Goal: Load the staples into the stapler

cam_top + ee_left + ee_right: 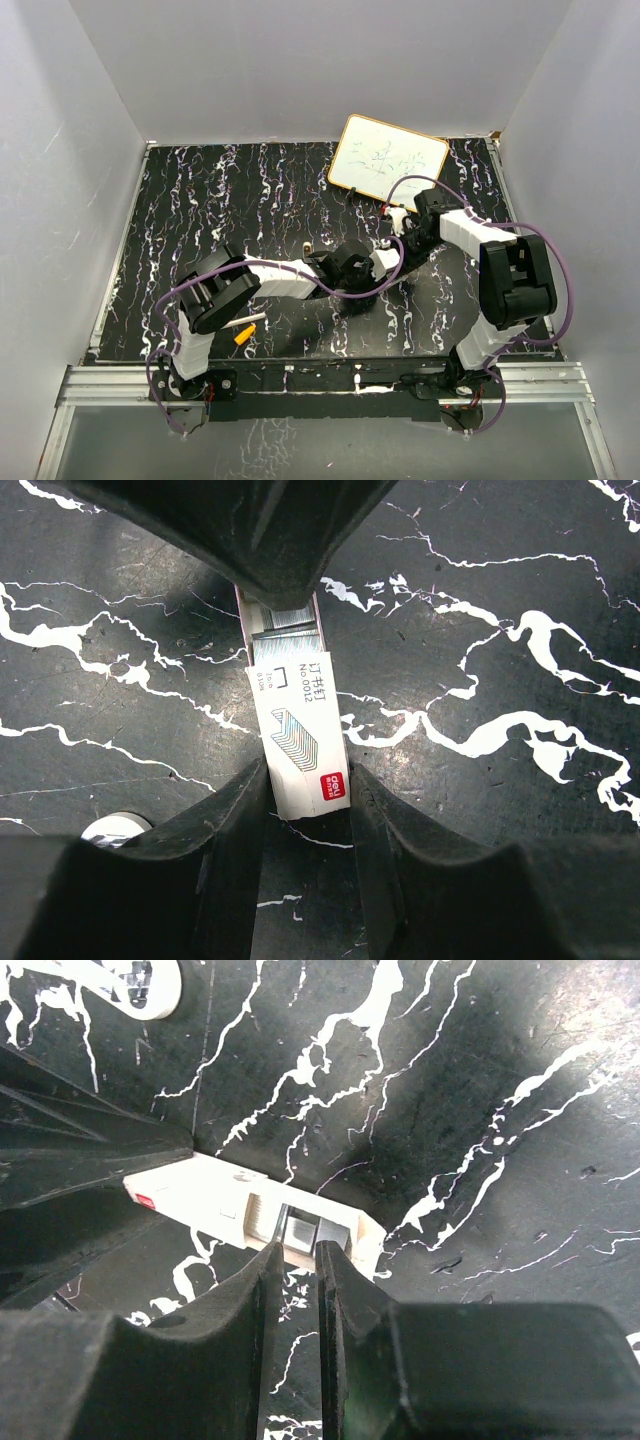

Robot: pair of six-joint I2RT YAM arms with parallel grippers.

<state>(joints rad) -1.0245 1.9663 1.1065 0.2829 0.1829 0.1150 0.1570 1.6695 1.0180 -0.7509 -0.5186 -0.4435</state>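
Far end of staple box hidden under right claw; white object cut by top edge, unidentifiable.

White staple box, red logo, tray slid out, staples exposed, mid-table.

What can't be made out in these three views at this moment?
Right wrist: whether the right gripper pinches staples; its fingertips cover the staple box opening.
Left wrist: the box's far end, under the right gripper.
Top: the box and the whiteboard writing are too small to make out.
Right wrist, top edge: a white rounded object is cut off, so unidentifiable.
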